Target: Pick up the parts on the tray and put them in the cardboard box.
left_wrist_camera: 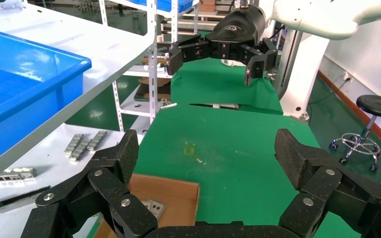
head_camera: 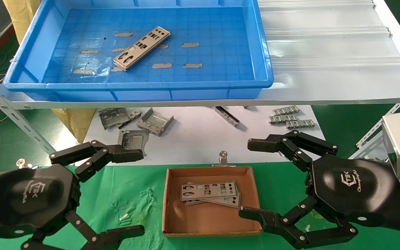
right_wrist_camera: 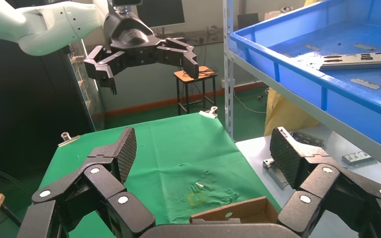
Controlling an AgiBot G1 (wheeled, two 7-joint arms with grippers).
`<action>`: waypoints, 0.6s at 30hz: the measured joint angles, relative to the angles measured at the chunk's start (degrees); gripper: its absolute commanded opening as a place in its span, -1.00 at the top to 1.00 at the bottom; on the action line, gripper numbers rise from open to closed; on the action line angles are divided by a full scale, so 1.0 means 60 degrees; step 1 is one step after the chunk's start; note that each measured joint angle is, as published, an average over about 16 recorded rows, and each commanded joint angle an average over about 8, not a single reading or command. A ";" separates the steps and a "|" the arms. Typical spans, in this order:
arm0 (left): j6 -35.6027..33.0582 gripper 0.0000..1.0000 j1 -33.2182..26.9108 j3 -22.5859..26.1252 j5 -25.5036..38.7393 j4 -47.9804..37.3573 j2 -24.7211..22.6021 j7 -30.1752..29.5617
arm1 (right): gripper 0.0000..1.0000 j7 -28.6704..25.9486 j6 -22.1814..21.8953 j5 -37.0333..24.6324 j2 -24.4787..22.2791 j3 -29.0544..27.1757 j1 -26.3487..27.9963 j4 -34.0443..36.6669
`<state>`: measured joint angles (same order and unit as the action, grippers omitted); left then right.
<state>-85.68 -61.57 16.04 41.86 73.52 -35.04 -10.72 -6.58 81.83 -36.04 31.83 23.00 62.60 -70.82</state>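
Observation:
The blue tray [head_camera: 30,66] sits on the white shelf at the back left. A small stack of silver perforated parts [head_camera: 141,48] lies in it; it also shows in the right wrist view [right_wrist_camera: 359,59]. The cardboard box [head_camera: 172,208] rests on the green cloth, front centre, with parts [head_camera: 209,191] lying inside; its wall shows in the left wrist view [left_wrist_camera: 178,191]. My left gripper [head_camera: 135,189] is open and empty, left of the box. My right gripper [head_camera: 252,177] is open and empty at the box's right edge.
Bent grey brackets [head_camera: 134,121] and small ridged strips [head_camera: 292,118] lie on the white sheet under the shelf. The shelf's front rail [head_camera: 200,103] overhangs them. A metal clip [head_camera: 223,158] sits behind the box. Green cloth [head_camera: 134,194] covers the front table.

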 measured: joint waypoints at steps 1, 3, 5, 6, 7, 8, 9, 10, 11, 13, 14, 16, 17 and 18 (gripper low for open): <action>0.0000 -1.00 0.0000 0.0000 0.0000 0.0000 0.0000 0.0000 | -1.00 0.0000 0.0000 0.0000 0.0000 0.0000 0.0000 0.0000; 0.0000 -1.00 0.0000 0.0000 0.0000 0.0000 0.0000 0.0000 | -1.00 0.0000 0.0000 0.0000 0.0000 0.0000 0.0000 0.0000; 0.0000 -1.00 0.0000 0.0000 0.0000 0.0000 0.0000 0.0000 | -1.00 0.0000 0.0000 0.0000 0.0000 0.0000 0.0000 0.0000; 0.0000 -1.00 0.0000 0.0000 0.0000 0.0000 0.0000 0.0000 | -1.00 0.0000 0.0000 0.0000 0.0000 0.0000 0.0000 0.0000; 0.0000 -1.00 0.0000 0.0000 0.0000 0.0000 0.0000 0.0000 | -1.00 0.0000 0.0000 0.0000 0.0000 0.0000 0.0000 0.0000; 0.0000 -1.00 0.0000 0.0000 0.0000 0.0000 0.0000 0.0000 | -1.00 0.0000 0.0000 0.0000 0.0000 0.0000 0.0000 0.0000; 0.0000 -1.00 0.0000 0.0000 0.0000 0.0000 0.0000 0.0000 | -1.00 0.0000 0.0000 0.0000 0.0000 0.0000 0.0000 0.0000; 0.0000 -1.00 0.0000 0.0000 0.0000 0.0000 0.0000 0.0000 | -1.00 0.0000 0.0000 0.0000 0.0000 0.0000 0.0000 0.0000; 0.0000 -1.00 0.0000 0.0000 0.0000 0.0000 0.0000 0.0000 | -1.00 0.0000 0.0000 0.0000 0.0000 0.0000 0.0000 0.0000; 0.0000 -1.00 0.0000 0.0000 0.0000 0.0000 0.0000 0.0000 | -1.00 0.0000 0.0000 0.0000 0.0000 0.0000 0.0000 0.0000; 0.0000 -1.00 0.0000 0.0000 0.0000 0.0000 0.0000 0.0000 | -1.00 0.0000 0.0000 0.0000 0.0000 0.0000 0.0000 0.0000; 0.0000 -1.00 0.0000 0.0000 0.0000 0.0000 0.0000 0.0000 | -1.00 0.0000 0.0000 0.0000 0.0000 0.0000 0.0000 0.0000; 0.0000 -1.00 0.0000 0.0000 0.0000 0.0000 0.0000 0.0000 | -1.00 0.0000 0.0000 0.0000 0.0000 0.0000 0.0000 0.0000; 0.0000 -1.00 0.0000 0.0000 0.0000 0.0000 0.0000 0.0000 | -1.00 0.0000 0.0000 0.0000 0.0000 0.0000 0.0000 0.0000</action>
<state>-85.68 -61.57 16.04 41.86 73.52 -35.04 -10.72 -6.58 81.83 -36.04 31.82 23.00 62.60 -70.82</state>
